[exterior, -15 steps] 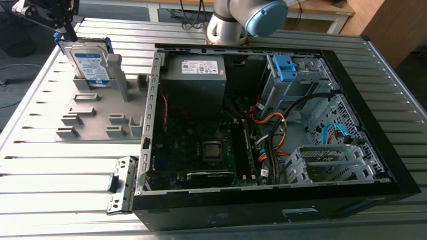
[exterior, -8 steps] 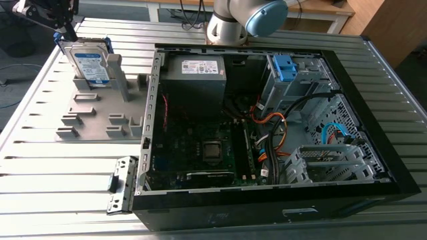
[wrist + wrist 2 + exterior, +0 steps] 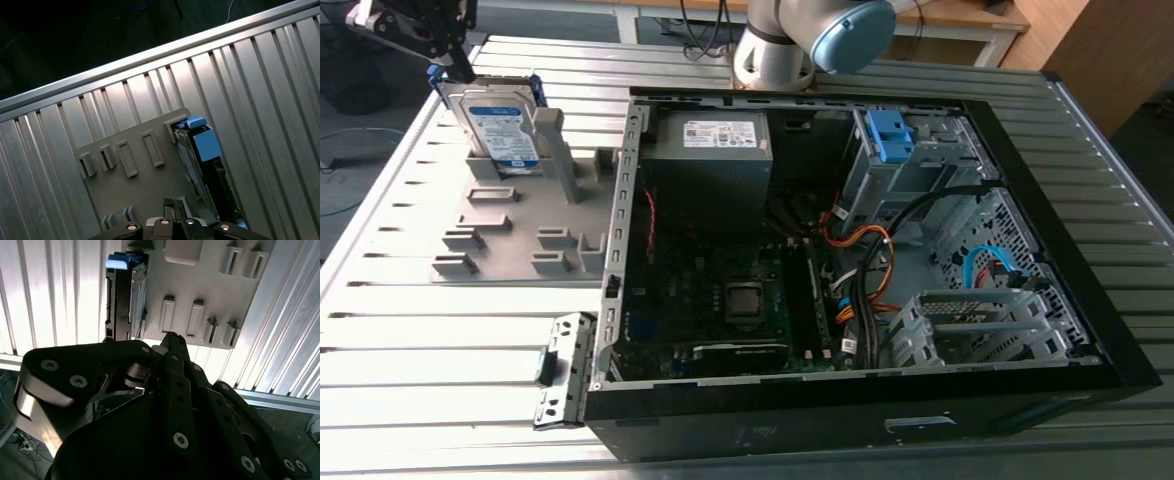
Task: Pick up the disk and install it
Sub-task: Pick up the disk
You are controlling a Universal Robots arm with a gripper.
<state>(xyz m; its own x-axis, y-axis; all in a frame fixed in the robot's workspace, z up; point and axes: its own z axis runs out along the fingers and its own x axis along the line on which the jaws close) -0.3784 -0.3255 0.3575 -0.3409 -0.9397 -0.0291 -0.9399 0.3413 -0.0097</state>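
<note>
The disk (image 3: 500,120) stands upright on its edge in a slot at the far end of a grey holder plate (image 3: 507,230), at the exterior view's upper left. Its white-and-blue label faces the camera, and blue rails run along its sides. My gripper (image 3: 456,70) hangs just above the disk's top corner on the exterior view's left. In both wrist views the disk (image 3: 125,295) (image 3: 205,145) stands beside the line of the gripper (image 3: 171,337) (image 3: 173,204), not between the fingers. The fingers look shut together, with nothing held.
An open black computer case (image 3: 1067,330) lies on the slatted metal table (image 3: 440,340) at centre and right. Inside it are a grey power supply (image 3: 710,150), a drive cage holding a blue bracket (image 3: 890,135), cables and a motherboard. The arm's base (image 3: 787,40) stands behind the case.
</note>
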